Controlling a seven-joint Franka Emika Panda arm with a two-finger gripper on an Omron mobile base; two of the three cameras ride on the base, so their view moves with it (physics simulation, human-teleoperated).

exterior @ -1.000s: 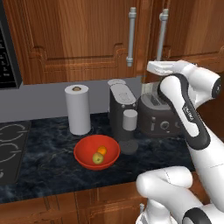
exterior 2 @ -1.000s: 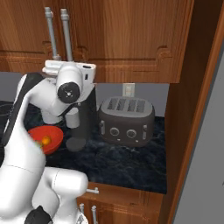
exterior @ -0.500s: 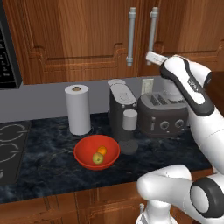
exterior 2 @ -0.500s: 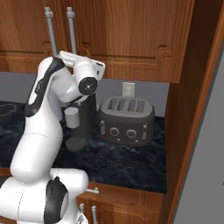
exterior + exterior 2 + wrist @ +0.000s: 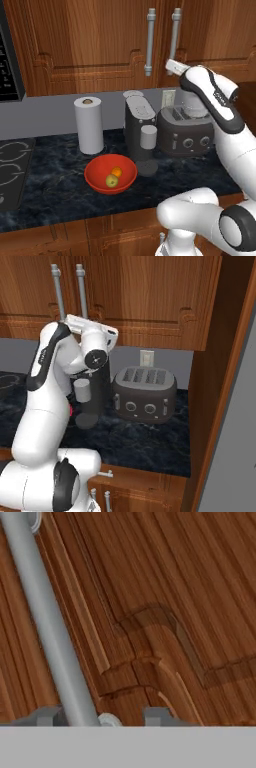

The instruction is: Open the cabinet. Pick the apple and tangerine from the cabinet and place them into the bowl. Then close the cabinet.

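Cabinet (image 5: 90, 45): upper half of the left base view, both doors shut — silver bar handles (image 5: 149, 42) side by side at upper centre.
Apple (image 5: 112, 181): in the red bowl (image 5: 95, 174), lower centre, beside the tangerine (image 5: 116, 171).
Gripper (image 5: 100, 716): at the right door's handle (image 5: 47, 624) — whether it grasps the bar, cannot tell.
Counter: paper towel roll (image 5: 88, 125), coffee machine (image 5: 139, 127), toaster (image 5: 186, 131).

Tight quarters up at the cabinet (image 5: 100, 45) doors!
Closed doors block entry; coffee machine (image 5: 139, 127) and toaster (image 5: 186, 132) crowd the counter below, open stone lies beside the bowl (image 5: 110, 173).
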